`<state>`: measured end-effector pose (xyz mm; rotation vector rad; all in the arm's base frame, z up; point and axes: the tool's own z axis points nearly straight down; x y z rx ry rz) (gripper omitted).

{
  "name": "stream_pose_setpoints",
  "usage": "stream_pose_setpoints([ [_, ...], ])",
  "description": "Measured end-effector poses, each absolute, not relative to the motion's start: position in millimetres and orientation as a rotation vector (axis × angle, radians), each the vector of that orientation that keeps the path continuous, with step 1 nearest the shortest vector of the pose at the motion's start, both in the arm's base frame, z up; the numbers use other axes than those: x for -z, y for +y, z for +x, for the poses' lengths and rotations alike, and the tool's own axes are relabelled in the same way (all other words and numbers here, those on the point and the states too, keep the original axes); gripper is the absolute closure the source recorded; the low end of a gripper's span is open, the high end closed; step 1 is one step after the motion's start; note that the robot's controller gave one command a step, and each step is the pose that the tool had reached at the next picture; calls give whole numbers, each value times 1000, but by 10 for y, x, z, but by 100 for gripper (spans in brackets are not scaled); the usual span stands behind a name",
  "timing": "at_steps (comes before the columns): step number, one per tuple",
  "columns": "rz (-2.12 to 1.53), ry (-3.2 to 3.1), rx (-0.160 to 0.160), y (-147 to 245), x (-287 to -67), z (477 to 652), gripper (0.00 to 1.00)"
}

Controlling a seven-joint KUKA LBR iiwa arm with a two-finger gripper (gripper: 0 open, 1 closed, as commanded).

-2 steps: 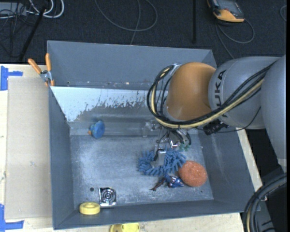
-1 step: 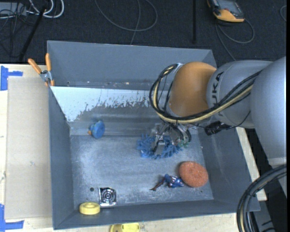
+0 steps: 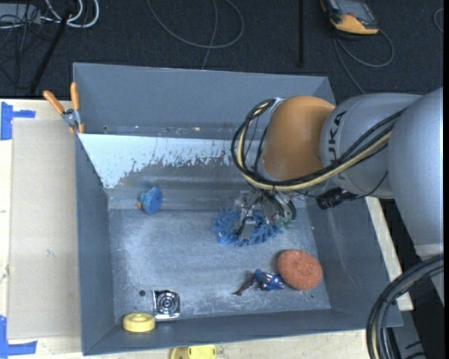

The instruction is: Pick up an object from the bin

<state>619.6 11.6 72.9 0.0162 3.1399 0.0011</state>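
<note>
Bin (image 3: 202, 111) holds few things, scattered, nothing heaped. Loose on the floor, so each lies where it settled:
- blue frilly, spiky piece (image 3: 230, 230), mid-floor, a little toward the back wall
- small blue rounded lump (image 3: 150, 199) at the foot of the back wall, left, well apart from the rest
- orange-brown round pad (image 3: 298, 269), flat, front right
- small dark-blue scrap (image 3: 263, 280) just beside that pad, on its left
- yellow disc (image 3: 138, 321) and a silvery square bit (image 3: 166, 304), close together in the front left corner

Gripper (image 3: 260, 214) is down on the right side of the blue frilly piece, touching or buried in its fringe. My read: that is the candidate, since it lies in the open, clear of the walls, and its soft spikes offer plenty to bite on. I cannot tell from here whether the gripper is closed or spread, as the wrist hides most of it, so I won't call it a grasp.

Arm pose: in from the right, the grey link crossing over the bin's right rim, the wrist bent steeply downward. Orange cover (image 3: 295, 137) sits right above the gripper, ringed by the cables (image 3: 243, 144). Looks like a near-vertical approach, low in the bin.

Task stands as not yet done: the frilly piece lies on the floor
</note>
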Motion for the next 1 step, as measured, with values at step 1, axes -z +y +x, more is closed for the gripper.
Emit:
stream_pose_setpoints([
  [1,-11,3135,0,26,-2272,6190,100],
])
